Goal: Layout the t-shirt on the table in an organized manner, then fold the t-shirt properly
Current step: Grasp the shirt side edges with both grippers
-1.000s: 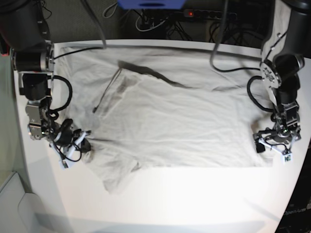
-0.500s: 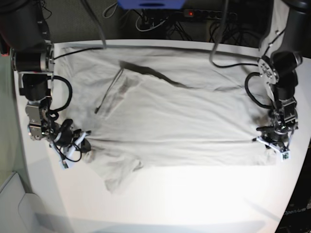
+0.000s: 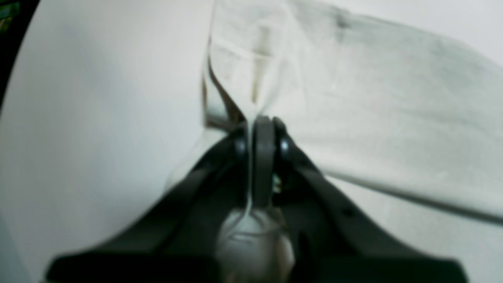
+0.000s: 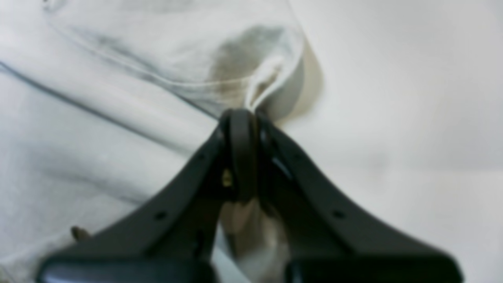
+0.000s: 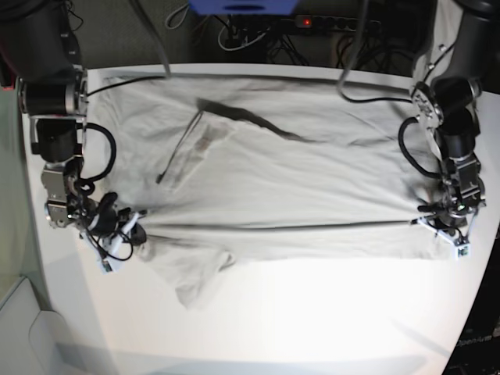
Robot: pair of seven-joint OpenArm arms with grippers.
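Cables (image 5: 250, 35) lie beyond the worktop (image 5: 312, 328); left end effector (image 5: 447, 226), just closed, now pinches the t-shirt (image 5: 297, 180), right end effector (image 5: 129, 234) likewise clenched on it

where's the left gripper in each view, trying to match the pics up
Base: the left gripper sits at the right edge, low down, shut on the t-shirt at its near right corner.
Left wrist: bottom centre, black fingers pointing up, fabric pinched between them.
Right wrist: not in it; that is the right gripper, also clamped on cloth.
Shared landmark: the taut crease running between both grippers; the shirt shows in all three views.
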